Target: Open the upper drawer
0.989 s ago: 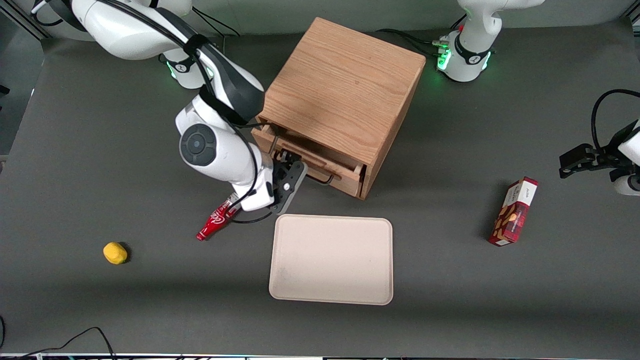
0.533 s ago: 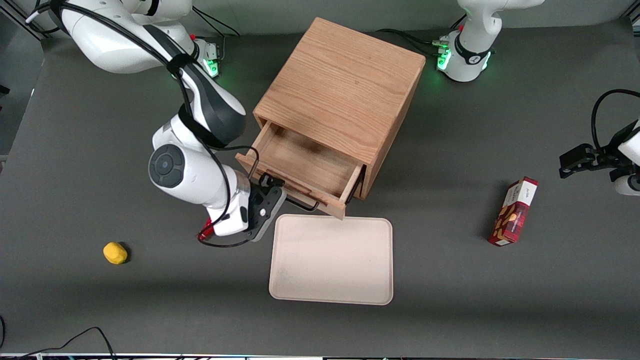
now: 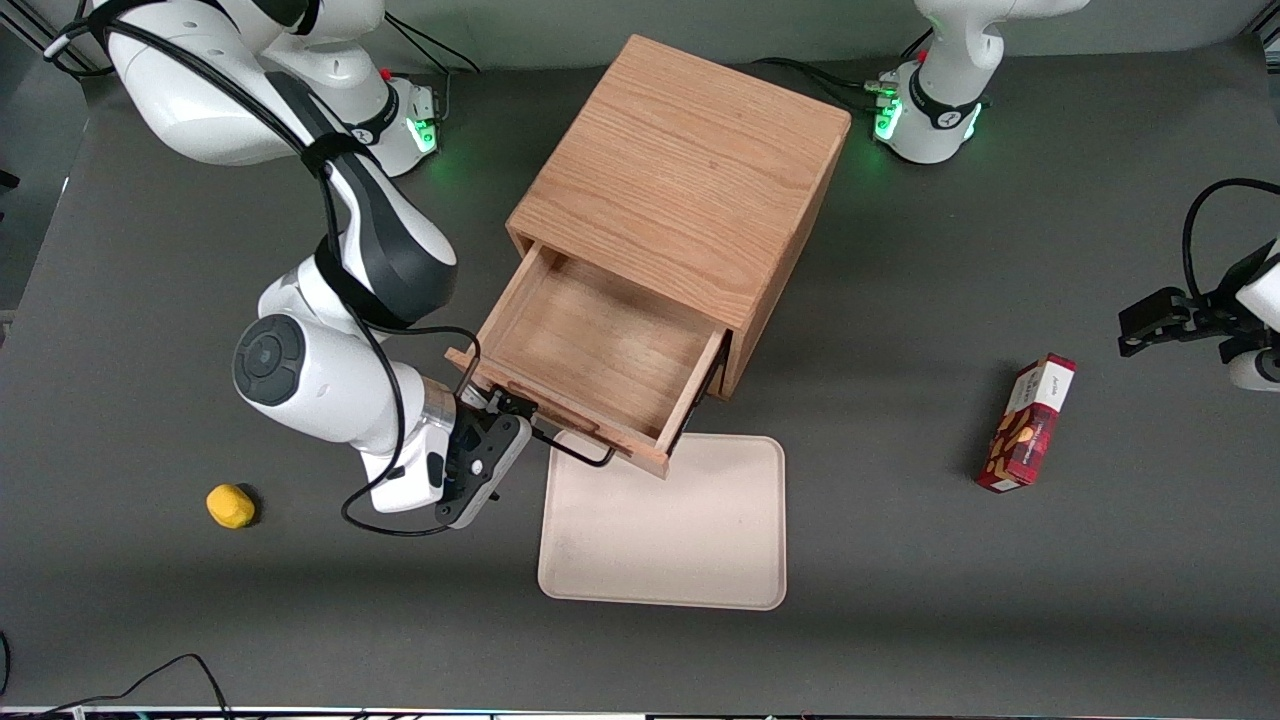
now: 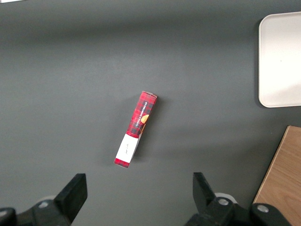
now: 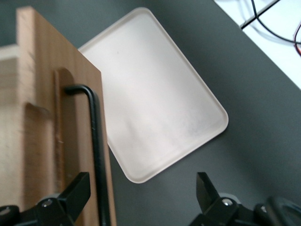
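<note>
The boxy oak cabinet (image 3: 680, 170) stands in the middle of the table. Its upper drawer (image 3: 590, 355) is pulled far out toward the front camera and its inside is bare wood. Its front overhangs the tray's edge. Its thin black wire handle (image 3: 575, 450) also shows in the right wrist view (image 5: 95, 141). My right gripper (image 3: 505, 412) sits at the handle's end toward the working arm's end of the table. In the right wrist view the gripper (image 5: 142, 181) is open wide, with the handle passing between the fingers, close to one finger (image 5: 77, 190). The bottom drawer is hidden under the upper one.
A beige tray (image 3: 700, 560) lies on the table just in front of the drawer and shows in the right wrist view (image 5: 155, 94). A yellow object (image 3: 230, 505) lies toward the working arm's end. A red box (image 3: 1030, 425) lies toward the parked arm's end.
The upper drawer has slid much farther out toward the front camera, and my right gripper has moved with the handle. The red bottle seen by the arm earlier is now hidden.
</note>
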Controlling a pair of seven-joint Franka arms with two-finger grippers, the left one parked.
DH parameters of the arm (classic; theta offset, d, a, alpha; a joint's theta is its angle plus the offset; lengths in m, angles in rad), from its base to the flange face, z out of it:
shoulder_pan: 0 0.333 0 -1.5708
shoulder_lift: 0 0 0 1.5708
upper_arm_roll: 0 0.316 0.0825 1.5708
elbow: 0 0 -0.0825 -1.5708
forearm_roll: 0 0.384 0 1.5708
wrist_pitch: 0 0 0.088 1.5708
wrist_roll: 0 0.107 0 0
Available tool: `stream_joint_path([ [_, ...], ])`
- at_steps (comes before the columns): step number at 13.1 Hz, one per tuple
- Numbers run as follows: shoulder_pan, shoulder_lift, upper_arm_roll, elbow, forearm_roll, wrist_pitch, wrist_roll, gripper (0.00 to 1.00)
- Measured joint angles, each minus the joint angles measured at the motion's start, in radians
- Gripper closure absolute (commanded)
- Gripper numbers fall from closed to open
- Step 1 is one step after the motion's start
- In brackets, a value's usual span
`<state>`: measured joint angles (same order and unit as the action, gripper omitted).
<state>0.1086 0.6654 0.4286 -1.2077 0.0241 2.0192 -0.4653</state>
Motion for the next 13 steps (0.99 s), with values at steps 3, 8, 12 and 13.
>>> stream_joint_path([
  [3,-0.002,-0.077,0.005,0.034,0.072,-0.087,0.12,0.0],
  [8,-0.05,-0.404,-0.142,-0.027,0.074,-0.374,0.155,0.0],
  [12,-0.055,-0.725,-0.241,-0.352,-0.013,-0.362,0.27,0.0],
  [13,-0.056,-0.79,-0.254,-0.424,-0.03,-0.351,0.32,0.0],
])
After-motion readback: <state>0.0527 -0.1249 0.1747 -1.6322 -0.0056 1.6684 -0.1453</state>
